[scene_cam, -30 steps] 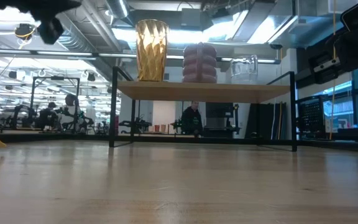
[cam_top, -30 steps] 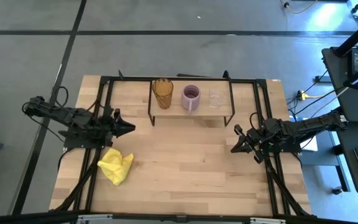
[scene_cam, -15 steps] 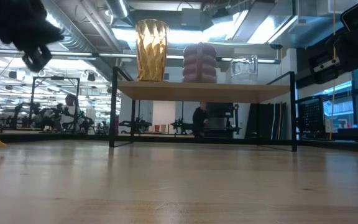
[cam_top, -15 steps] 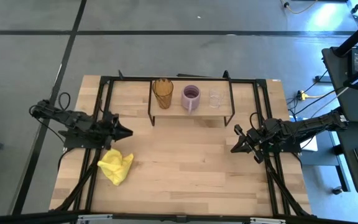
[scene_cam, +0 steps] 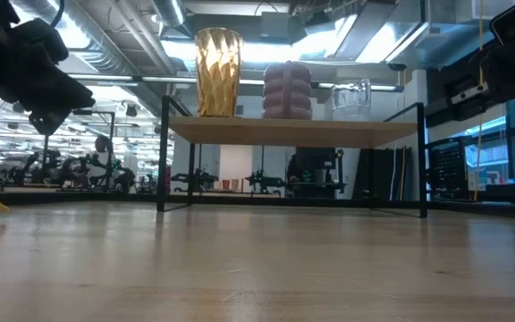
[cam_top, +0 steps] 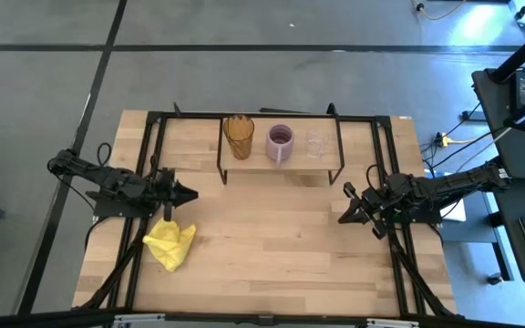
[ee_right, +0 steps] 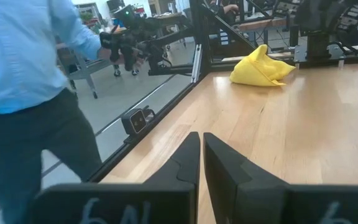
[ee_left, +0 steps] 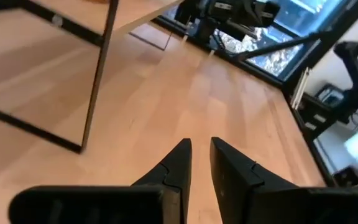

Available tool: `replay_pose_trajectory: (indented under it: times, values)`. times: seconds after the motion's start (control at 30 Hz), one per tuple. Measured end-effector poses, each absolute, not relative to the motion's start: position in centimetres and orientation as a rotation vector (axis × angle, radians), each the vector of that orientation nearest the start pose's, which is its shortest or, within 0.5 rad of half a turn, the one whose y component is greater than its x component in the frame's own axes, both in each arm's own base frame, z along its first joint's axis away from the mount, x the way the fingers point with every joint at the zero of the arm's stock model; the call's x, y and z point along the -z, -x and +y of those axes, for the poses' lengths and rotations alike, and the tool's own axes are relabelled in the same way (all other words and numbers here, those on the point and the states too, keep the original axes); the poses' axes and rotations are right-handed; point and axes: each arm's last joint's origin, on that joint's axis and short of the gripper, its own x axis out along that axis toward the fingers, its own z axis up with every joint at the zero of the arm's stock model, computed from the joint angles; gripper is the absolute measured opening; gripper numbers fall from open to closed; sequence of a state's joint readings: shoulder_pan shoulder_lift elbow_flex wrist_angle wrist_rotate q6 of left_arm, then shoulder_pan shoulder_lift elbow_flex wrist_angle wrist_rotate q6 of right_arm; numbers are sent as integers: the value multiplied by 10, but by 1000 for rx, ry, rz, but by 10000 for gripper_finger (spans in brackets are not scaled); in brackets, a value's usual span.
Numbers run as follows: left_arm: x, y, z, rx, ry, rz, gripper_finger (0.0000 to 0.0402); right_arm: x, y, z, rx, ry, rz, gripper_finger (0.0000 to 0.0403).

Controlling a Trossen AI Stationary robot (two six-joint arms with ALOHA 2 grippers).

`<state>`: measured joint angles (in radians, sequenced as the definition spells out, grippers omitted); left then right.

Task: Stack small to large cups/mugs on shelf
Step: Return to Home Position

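The amber ribbed tumbler (cam_top: pixel 238 135), the purple mug (cam_top: pixel 280 141) and the small clear glass cup (cam_top: pixel 315 143) stand upright on their bases in a row on the low wooden shelf (cam_top: pixel 281 164), tumbler at the left, clear cup at the right. The low view shows the tumbler (scene_cam: pixel 217 72), the mug (scene_cam: pixel 287 89) and the clear cup (scene_cam: pixel 351 98) on the plank (scene_cam: pixel 293 131). My left gripper (cam_top: pixel 190 194) (ee_left: pixel 199 144) is slightly open and empty above the table's left part. My right gripper (cam_top: pixel 344 205) (ee_right: pixel 200 134) is shut and empty at the right.
A crumpled yellow cloth (cam_top: pixel 169 241) lies on the table near my left gripper; it also shows in the right wrist view (ee_right: pixel 263 65). Black frame rails (cam_top: pixel 153 155) run along both table sides. A person in a light blue shirt (ee_right: pixel 30 68) stands beside the table.
My left gripper has come down, with little movement across the table. The cups and my right arm have stayed still.
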<state>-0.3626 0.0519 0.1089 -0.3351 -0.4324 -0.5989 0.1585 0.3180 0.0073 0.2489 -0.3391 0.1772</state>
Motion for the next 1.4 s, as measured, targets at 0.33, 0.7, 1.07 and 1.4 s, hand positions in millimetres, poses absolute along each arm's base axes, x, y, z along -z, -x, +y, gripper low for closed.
replay_pose_trajectory:
  times: [0.33,0.7,1.07,1.4]
  values:
    - [-165,-87,-20,-130,400,234,53,-162,-113,28,-487,-179,106,23]
    - [-165,-87,-20,-130,401,235,53,-162,-113,28,-486,-180,106,23]
    - [-165,-87,-20,-130,402,235,53,-162,-113,28,-485,-179,105,23]
    - [-165,-87,-20,-130,402,234,53,-162,-113,28,-485,-179,106,23]
